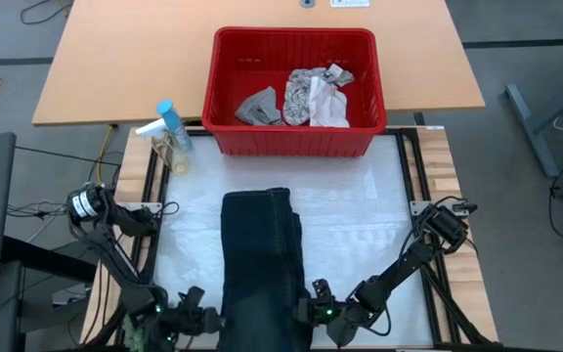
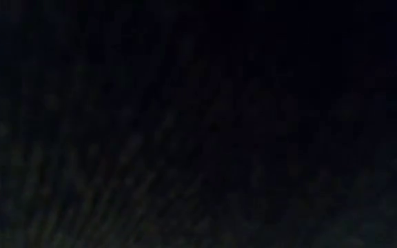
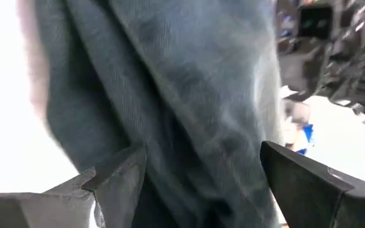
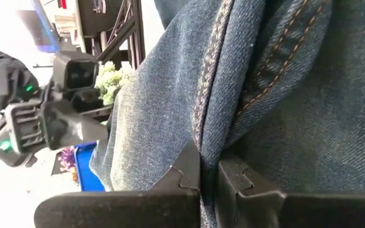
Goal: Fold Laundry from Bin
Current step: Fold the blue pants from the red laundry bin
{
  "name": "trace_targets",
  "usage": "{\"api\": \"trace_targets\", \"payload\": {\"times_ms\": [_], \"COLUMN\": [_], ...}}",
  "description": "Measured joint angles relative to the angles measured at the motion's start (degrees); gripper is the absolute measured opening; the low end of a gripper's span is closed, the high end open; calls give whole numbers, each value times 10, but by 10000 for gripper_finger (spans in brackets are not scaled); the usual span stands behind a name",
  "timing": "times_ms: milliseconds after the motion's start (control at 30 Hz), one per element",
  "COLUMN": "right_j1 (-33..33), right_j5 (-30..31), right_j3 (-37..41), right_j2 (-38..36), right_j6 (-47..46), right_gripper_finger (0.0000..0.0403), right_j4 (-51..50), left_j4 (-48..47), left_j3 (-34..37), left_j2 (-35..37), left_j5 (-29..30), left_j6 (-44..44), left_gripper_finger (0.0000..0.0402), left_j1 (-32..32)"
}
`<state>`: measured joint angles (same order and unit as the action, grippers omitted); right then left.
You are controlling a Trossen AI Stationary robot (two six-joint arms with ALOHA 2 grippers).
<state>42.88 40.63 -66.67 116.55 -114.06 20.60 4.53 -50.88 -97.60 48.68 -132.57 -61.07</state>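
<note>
The dark jeans (image 1: 260, 256) lie folded long on the table, w/ the red bin (image 1: 225, 59) behind. Right gripper (image 4: 208, 180) pinches the near edge; left gripper (image 3: 198, 174) is wide open beside them. One-sided pull could drag the jeans crooked & undo the fold.

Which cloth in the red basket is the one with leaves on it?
Find the red bin at the far edge of the white mat. Three cloths lie bunched at its near side. The leaf-patterned cloth is the middle one, speckled grey and white, between a plain grey piece and a plain white one.
</note>
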Motion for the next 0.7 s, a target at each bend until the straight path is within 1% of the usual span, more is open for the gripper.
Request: {"api": "trace_targets", "payload": {"times_ms": [67,200,333,433,500,567,700], "right_j1": [-1,-5,-12,-14,-14,-13,-8], "right_j5": [0,-1,-2,-2,-2,4,30], "right_j3": [0,0,0,0,0,0,0], "right_j2": [0,0,0,0,0,0,0], "right_j6": [-1,-2,-1,1,1,4,22], "right_gripper_finger": [35,35,35,35,35,35,35], "right_j4": [0,-1,-2,-2,-2,0,28], "left_j4": [31,66,73,62,55,55,57], "left_j3": [9,12,12,12,12,12,12], "left_j2": [0,0,0,0,0,0,1], "left_j5": [15,12,-26,-48,-49,-49,-31], "left_j6": [14,57,86,88,88,88,88], "left_gripper_finger": [298,298,297,284,260,225,133], "left_j1": [6,23,41,50,54,55,55]}}
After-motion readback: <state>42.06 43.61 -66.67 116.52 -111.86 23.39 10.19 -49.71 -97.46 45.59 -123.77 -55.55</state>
